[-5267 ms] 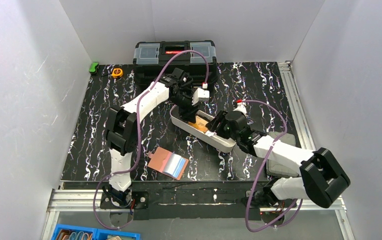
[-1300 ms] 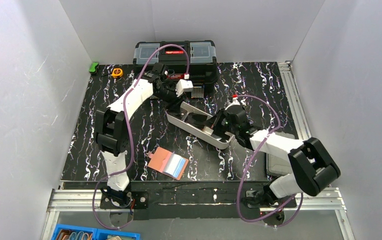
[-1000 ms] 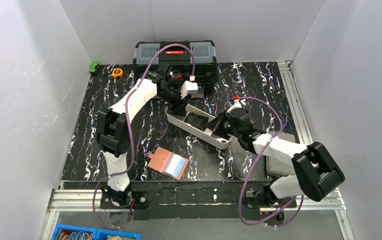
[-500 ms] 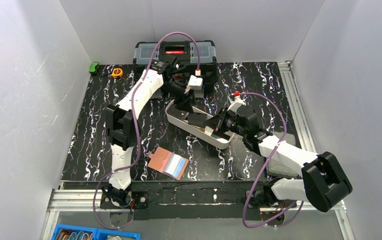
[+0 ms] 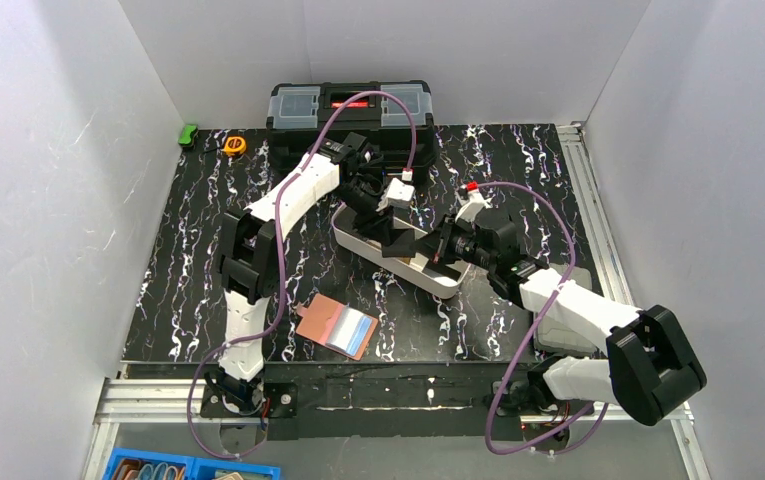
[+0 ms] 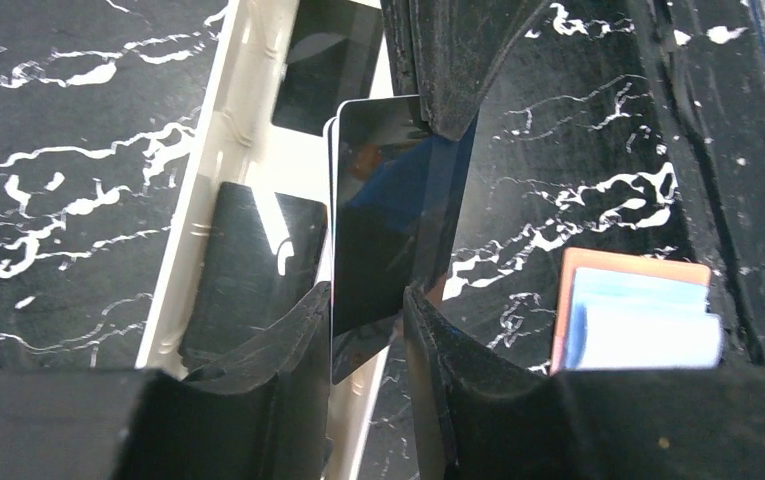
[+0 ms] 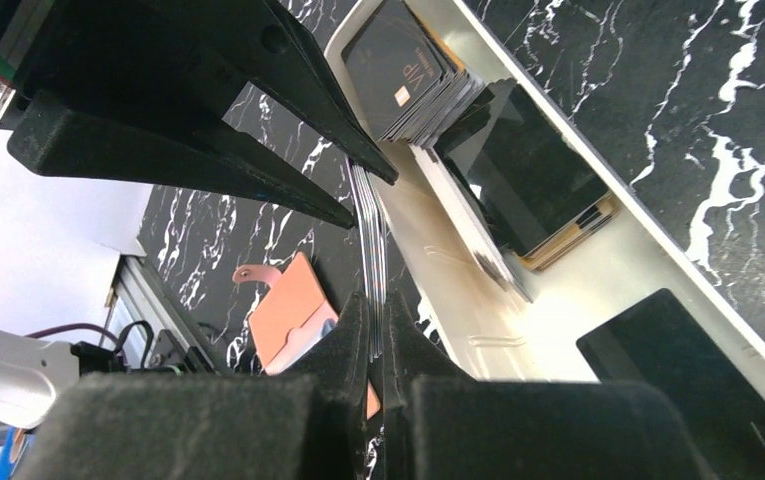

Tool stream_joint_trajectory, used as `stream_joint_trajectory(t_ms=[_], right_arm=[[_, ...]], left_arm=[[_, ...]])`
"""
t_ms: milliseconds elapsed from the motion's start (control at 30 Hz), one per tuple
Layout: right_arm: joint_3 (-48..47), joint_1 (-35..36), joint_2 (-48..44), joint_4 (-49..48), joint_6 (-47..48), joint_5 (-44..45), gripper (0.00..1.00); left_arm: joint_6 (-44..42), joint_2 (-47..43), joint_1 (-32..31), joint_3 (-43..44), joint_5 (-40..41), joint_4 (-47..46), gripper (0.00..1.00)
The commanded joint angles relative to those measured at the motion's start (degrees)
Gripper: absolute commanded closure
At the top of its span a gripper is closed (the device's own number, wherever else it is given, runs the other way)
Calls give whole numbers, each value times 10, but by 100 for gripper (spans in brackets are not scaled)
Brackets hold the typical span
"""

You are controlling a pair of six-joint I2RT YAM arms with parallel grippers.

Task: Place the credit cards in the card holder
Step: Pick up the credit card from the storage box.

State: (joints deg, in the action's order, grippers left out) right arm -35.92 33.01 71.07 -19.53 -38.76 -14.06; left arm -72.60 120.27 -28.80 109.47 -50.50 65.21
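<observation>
Open on the table near the front lies the tan-pink card holder (image 5: 336, 327) (image 6: 633, 310) (image 7: 288, 310), a pale blue card showing in it. My right gripper (image 5: 426, 250) (image 7: 376, 300) is shut on a thin stack of credit cards (image 7: 370, 260), seen edge-on above the white tray (image 5: 445, 290). My left gripper (image 5: 390, 235) (image 6: 368, 295) reaches over the tray, and its fingers (image 7: 258, 120) straddle the far end of that stack. In the left wrist view a dark glossy card (image 6: 388, 220) stands between them. Whether they press on it is unclear.
The tray (image 7: 458, 250) holds another stack of dark cards (image 7: 408, 70) and flat dark cards (image 7: 523, 170). A black toolbox (image 5: 350, 110) stands at the back, with an orange tape measure (image 5: 235, 145) and a green object (image 5: 189, 134) to its left.
My left gripper has come from beside the toolbox down over the tray, and its jaws have narrowed around the cards in my right gripper. The right gripper has stayed shut.
</observation>
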Motion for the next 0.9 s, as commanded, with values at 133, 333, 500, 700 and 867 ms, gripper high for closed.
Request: stream_joint_trajectory(t_ms=[133, 333, 500, 700, 867], right_arm=[[-38, -3, -31, -24, 15, 18, 99], [-35, -2, -38, 7, 46, 49, 85], [-20, -4, -50, 27, 67, 72, 71], [-7, -5, -54, 39, 71, 87, 60], [-6, -8, -65, 42, 78, 85, 61]], left_arm=[[58, -22, -3, 32, -8, -79, 100], [70, 4, -2, 90, 10, -55, 100], [65, 12, 1, 108, 23, -39, 100], [55, 9, 1, 102, 30, -21, 100], [55, -11, 1, 77, 29, -11, 100]])
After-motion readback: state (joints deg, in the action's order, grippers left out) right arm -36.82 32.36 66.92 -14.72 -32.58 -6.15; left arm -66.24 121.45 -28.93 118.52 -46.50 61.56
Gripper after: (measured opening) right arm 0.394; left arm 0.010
